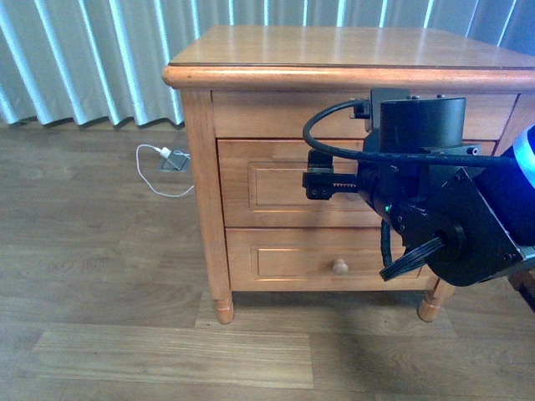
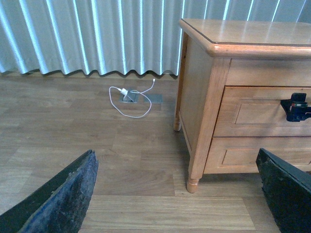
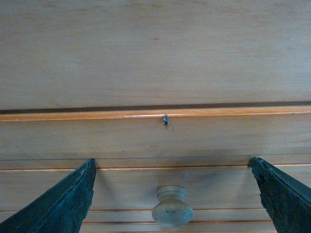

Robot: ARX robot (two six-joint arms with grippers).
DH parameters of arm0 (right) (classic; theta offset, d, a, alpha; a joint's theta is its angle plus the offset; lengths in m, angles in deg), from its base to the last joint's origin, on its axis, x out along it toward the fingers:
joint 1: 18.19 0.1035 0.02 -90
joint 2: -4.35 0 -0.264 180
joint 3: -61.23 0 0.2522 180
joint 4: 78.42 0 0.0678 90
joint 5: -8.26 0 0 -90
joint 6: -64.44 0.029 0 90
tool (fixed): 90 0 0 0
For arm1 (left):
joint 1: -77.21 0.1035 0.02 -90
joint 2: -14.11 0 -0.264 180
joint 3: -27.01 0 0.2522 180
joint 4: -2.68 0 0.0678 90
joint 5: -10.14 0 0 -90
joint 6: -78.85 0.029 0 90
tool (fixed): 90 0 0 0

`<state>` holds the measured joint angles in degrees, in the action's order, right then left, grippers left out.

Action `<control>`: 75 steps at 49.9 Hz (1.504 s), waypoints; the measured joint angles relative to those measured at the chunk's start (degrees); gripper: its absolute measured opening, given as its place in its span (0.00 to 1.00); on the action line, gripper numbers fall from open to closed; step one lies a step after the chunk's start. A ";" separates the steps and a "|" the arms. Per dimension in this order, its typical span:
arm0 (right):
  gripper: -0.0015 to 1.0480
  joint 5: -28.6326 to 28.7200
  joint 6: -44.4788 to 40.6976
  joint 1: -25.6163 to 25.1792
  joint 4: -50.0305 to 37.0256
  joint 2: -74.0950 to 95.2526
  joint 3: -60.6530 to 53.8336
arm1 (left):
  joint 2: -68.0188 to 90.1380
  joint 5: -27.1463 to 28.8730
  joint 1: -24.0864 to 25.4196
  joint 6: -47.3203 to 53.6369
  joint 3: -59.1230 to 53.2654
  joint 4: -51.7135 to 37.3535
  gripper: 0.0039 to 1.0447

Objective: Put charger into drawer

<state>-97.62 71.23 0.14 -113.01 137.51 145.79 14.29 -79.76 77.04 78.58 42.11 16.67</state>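
Drawer [image 1: 288, 188] shut, light-brown, recessed panel, round knob [image 3: 172, 212].

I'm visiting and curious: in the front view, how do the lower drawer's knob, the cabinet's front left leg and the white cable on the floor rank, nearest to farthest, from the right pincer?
1. Lower drawer's knob: just below the right pincer.
2. Front left leg: lower, further left.
3. White cable: on the floor, beyond the cabinet's left side.

No text, label, brand, number or sign can be read anywhere; the wooden cabinet fronts, the floor and the curtain carry no legible marking in any view.
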 joint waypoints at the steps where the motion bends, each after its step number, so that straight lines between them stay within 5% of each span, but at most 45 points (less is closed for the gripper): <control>1: 0.92 0.11 0.00 -0.04 -0.02 0.00 0.00 | 0.00 0.00 0.00 0.00 0.00 0.00 0.94; 18: 0.92 3.06 -1.01 -2.08 -1.57 -7.80 -8.68 | 0.00 0.00 0.00 0.00 0.00 0.00 0.94; 34: 0.92 8.28 -0.90 -2.45 -0.24 -27.52 -28.92 | 0.00 0.00 0.00 0.00 0.00 0.00 0.94; 50: 0.92 13.86 3.78 -5.60 18.78 -58.47 -46.12 | 0.00 0.00 0.00 0.00 0.00 0.00 0.94; 75: 0.92 18.29 -1.29 -12.46 44.68 -105.92 -61.16 | 0.00 0.00 0.00 0.00 0.00 0.00 0.94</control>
<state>-79.33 69.94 -12.32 -68.34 31.59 84.64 14.29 -79.76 77.04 78.58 42.11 16.67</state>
